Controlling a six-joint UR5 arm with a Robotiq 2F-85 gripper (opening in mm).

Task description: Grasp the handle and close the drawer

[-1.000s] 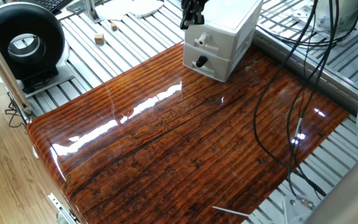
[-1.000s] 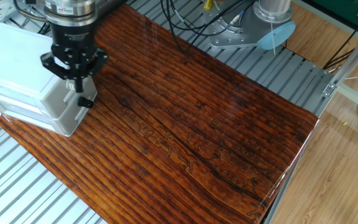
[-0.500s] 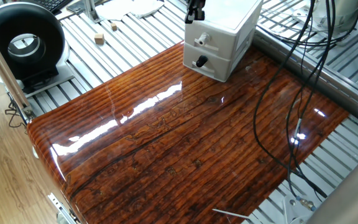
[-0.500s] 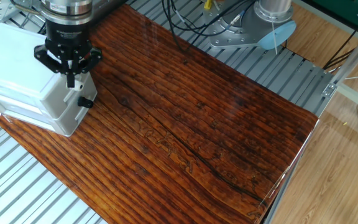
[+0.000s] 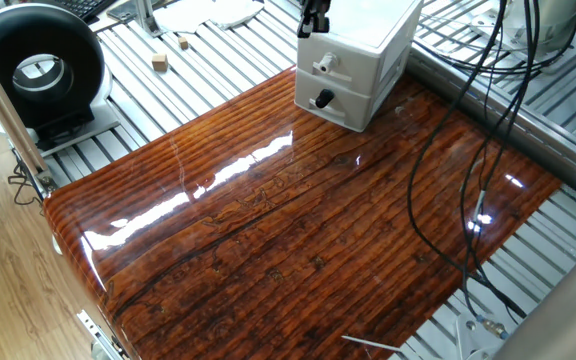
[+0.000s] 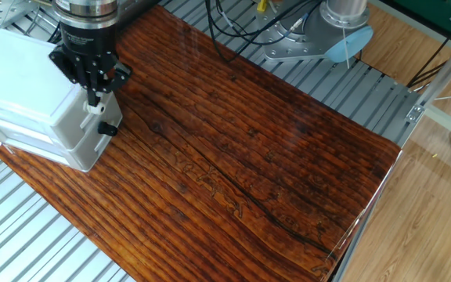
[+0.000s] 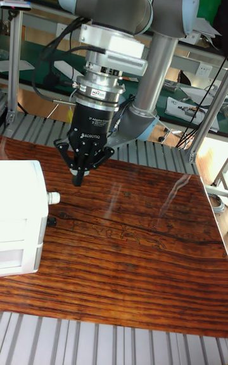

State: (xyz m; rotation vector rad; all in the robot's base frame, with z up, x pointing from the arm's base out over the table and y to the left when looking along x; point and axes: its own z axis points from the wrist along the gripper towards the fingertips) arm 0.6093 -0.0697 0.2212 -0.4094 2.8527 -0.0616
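Note:
A small white cabinet stands at the far end of the wooden table. Its upper drawer carries the handle, a small white knob, and the lower drawer has a black knob. My gripper hangs just above and in front of the handle. Its fingers are drawn together to a point with nothing between them, and a small gap shows between fingertips and knob. In the other fixed view the gripper sits directly over the handle. The drawer front looks about level with the lower one.
The glossy wooden tabletop lies on a slatted metal bench. A black ring-shaped device stands at the left, a small wooden block to the right of it. Black cables hang over the right side. The arm's base is at the far edge.
The fingers were together a second ago and have stayed together. The gripper has shifted slightly toward the cabinet and risen a little. The cabinet has not moved.

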